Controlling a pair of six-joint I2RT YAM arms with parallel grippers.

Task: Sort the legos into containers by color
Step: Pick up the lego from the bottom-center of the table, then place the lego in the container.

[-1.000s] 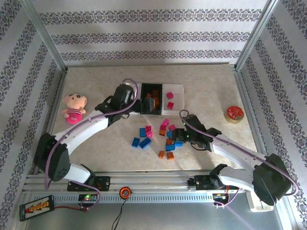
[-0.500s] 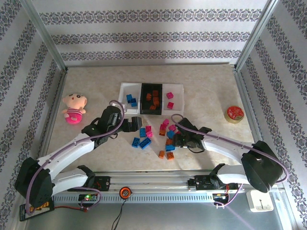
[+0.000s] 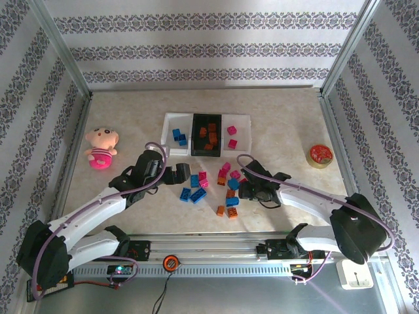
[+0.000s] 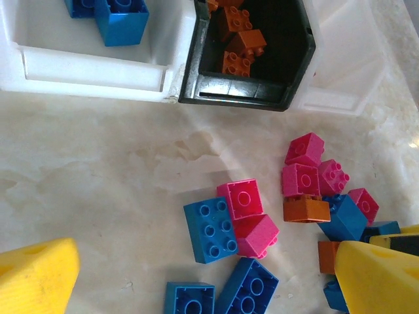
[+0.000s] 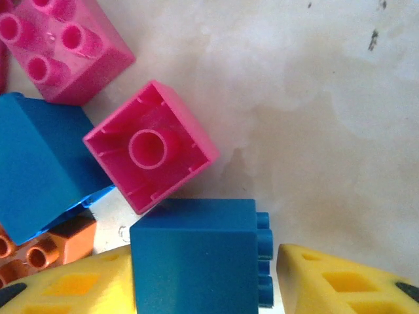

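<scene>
Blue lego (image 5: 196,252) lies sideways within right claw (image 5: 200,278), studs facing one finger; grip unclear.

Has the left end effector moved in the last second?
Yes. The left end effector pulled back from over the black tray, nearer the loose legos.

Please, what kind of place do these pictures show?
Probably a laboratory robot test cell: a table walled by patterned panels on metal posts, left arm and right arm bolted to its near rail.

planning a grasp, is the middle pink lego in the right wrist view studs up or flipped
Flipped: the pink lego shows its hollow underside and centre tube, no studs.
</scene>
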